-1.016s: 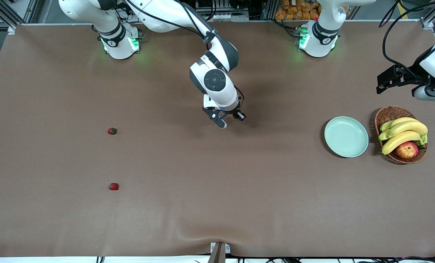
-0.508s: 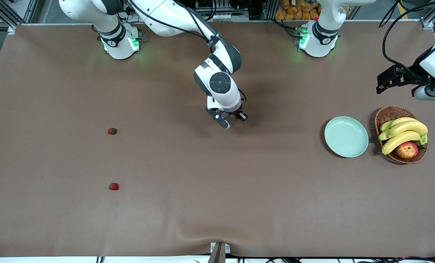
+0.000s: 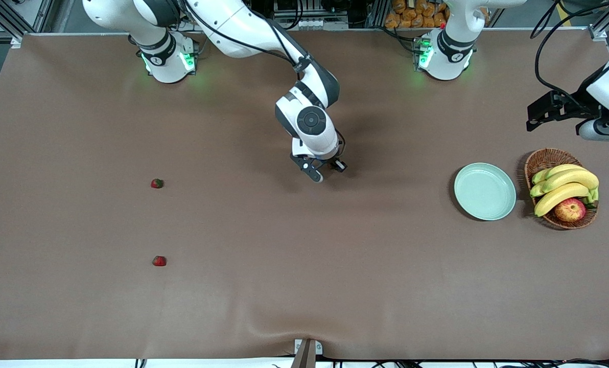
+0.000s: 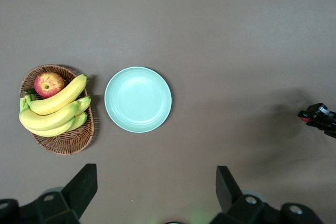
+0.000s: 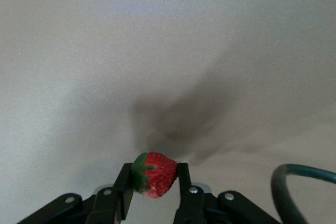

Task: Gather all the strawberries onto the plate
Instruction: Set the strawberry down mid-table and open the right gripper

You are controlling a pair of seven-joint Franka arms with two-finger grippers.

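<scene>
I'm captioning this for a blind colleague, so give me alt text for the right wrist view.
The right claw is shut on a strawberry, red with a green leafy top, pinched between its two black fingers above the bare brown table. The claw's soft shadow falls on the table, and a dark cable curls in at one corner.

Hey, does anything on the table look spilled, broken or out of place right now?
Nothing stands out. The plate sits flat and bare beside the basket. Two strawberries lie intact toward the right arm's end, and the right gripper holds a third cleanly above the table.
</scene>
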